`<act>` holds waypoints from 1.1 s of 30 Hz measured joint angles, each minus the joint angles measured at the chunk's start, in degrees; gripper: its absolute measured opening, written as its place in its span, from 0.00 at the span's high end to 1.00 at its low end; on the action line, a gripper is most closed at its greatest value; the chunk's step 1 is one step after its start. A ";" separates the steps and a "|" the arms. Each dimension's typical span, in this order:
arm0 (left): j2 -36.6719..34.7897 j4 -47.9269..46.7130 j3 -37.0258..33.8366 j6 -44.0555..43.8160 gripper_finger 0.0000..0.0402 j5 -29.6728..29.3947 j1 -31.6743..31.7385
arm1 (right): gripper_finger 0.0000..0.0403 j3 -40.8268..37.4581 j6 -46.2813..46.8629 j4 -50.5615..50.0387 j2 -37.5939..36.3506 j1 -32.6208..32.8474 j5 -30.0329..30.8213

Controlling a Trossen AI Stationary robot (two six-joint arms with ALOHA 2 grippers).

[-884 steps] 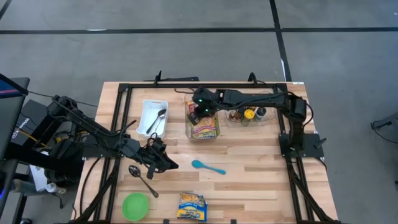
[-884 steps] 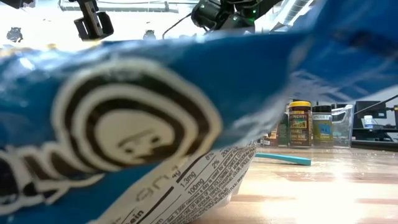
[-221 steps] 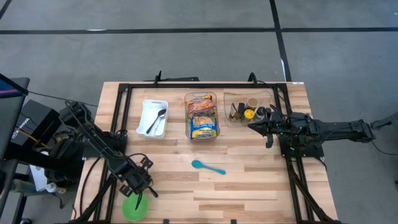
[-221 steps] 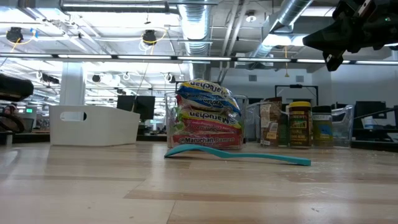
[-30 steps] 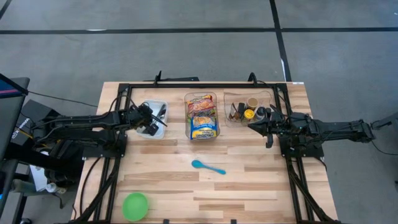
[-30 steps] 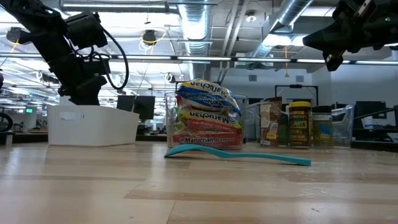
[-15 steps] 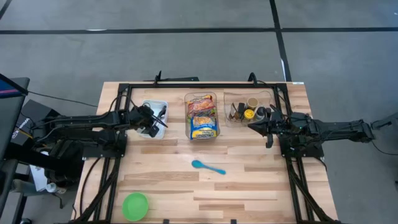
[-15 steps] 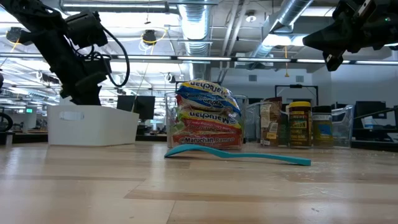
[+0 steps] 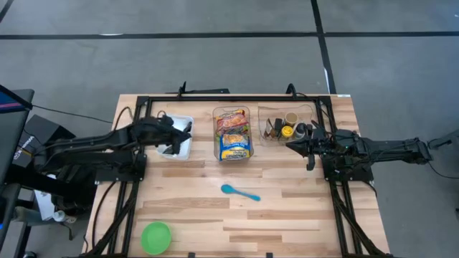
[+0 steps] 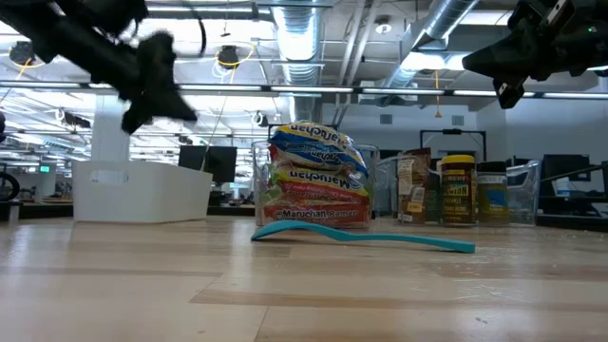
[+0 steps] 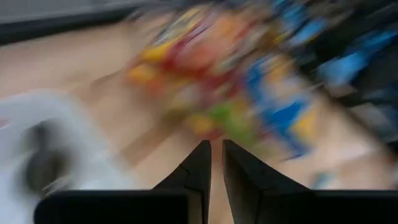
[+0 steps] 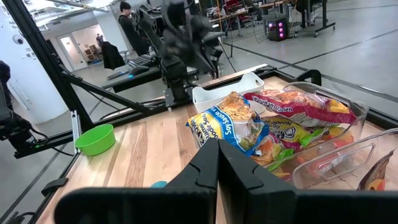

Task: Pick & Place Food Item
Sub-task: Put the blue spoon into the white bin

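Noodle packets [image 9: 234, 133] sit stacked in the clear bin [image 9: 247, 155]. Left gripper [image 9: 174, 136] hovers over the white tray [image 9: 185, 153], jaws nearly closed, empty; right gripper [image 9: 292, 147] waits right, clenched. Placing looks done; next likely retreat.

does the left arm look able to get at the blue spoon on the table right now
Probably yes. The blue spoon lies alone on bare wood, nothing on or beside it. The left pincer hangs over the white bin, fingers nearly closed and empty, with open table between. The right pincer waits by the jar bin.

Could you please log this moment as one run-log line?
left gripper: over white bin, shut, nothing held | right gripper: parked by jar bin, shut | noodle packs: in clear bin
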 joint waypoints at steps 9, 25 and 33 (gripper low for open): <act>-6.14 25.61 0.02 -8.27 0.91 7.06 -6.77 | 1.00 0.00 0.00 0.00 0.00 0.02 0.00; -4.07 55.85 0.07 -6.02 0.91 3.97 -24.69 | 1.00 0.02 -0.02 0.00 0.00 0.00 0.00; 7.05 56.11 0.07 1.90 0.91 -0.02 -28.87 | 1.00 0.00 0.00 0.00 0.02 0.00 0.02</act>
